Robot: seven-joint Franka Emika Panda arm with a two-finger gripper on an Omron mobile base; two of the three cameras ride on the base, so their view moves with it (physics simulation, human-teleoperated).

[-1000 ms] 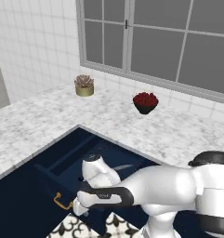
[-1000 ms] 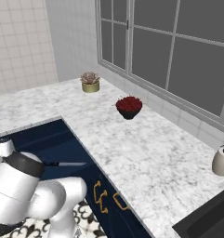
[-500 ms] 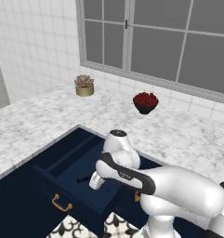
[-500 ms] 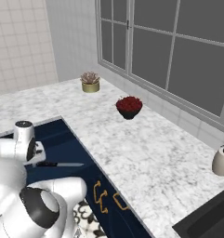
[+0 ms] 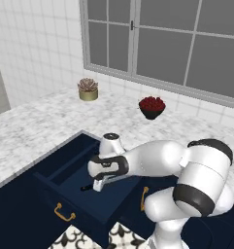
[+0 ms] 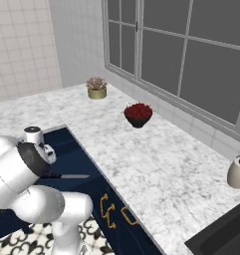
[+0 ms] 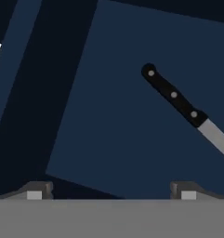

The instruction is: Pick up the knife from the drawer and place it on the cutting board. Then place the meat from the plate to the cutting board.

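Observation:
The drawer (image 5: pixel 55 181) stands pulled out, navy blue with a brass pull (image 5: pixel 63 212) on its front. On its dark floor lies the knife (image 7: pixel 173 95), black handle toward the upper left of the hand view and silver blade running off to the right. From the right base view the knife (image 6: pixel 66 176) points its blade toward the counter. My gripper (image 5: pixel 98 185) hangs open over the drawer floor, pointing down. Its fingertips (image 7: pixel 39 189) are empty, and the knife lies ahead and to the right of them, untouched. The cutting board, the plate and the meat are out of view.
A marble counter (image 6: pixel 156 164) wraps around the drawer. On it stand a potted succulent (image 5: pixel 88 89), a dark bowl of red flowers (image 5: pixel 152 107) and a soap dispenser (image 6: pixel 237 172) by a sink (image 6: pixel 226 234). Narrower navy drawers with brass handles (image 6: pixel 111 211) sit under the counter.
The arm has swung from the drawer's front edge up and inward, so the hand now hangs over the drawer's inside near the knife. The jaws stayed open.

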